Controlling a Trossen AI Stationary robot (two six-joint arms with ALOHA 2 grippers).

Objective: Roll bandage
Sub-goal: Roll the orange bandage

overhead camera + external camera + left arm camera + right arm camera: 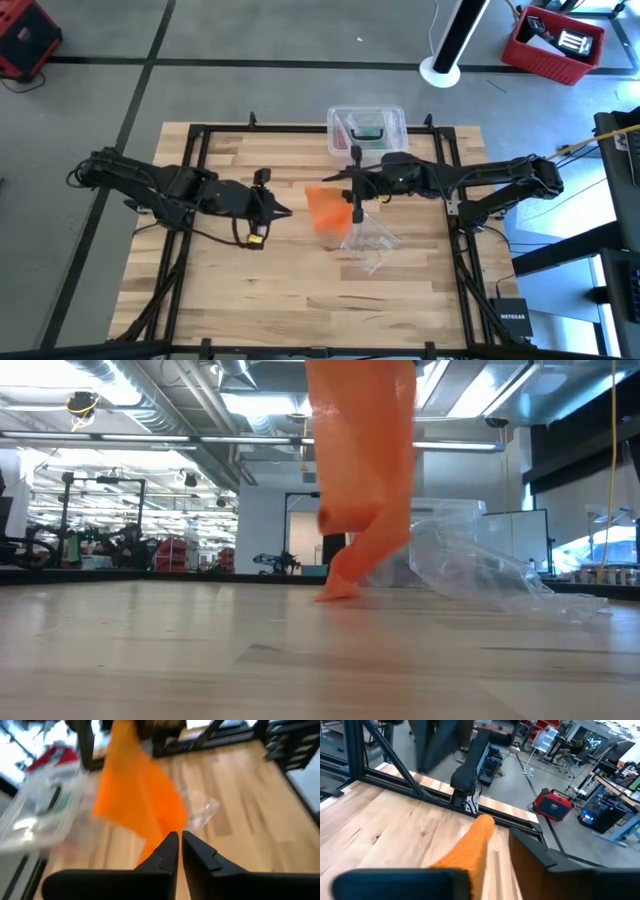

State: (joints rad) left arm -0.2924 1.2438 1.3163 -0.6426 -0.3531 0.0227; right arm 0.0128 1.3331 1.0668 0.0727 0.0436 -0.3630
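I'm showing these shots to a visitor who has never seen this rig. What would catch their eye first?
The bright orange bandage stands out: it hangs from the right gripper above the middle of the table, its lower end touching the wood. Beside it lies a crumpled clear plastic wrapper, with a clear plastic box at the far edge. The left gripper is moving, nearly shut, just left of the bandage.

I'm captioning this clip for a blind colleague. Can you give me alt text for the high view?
The right gripper holds an orange bandage hanging over the wooden table, above crumpled clear plastic wrap. The left gripper, fingers nearly closed, points at the bandage; a clear plastic box sits at the far edge.
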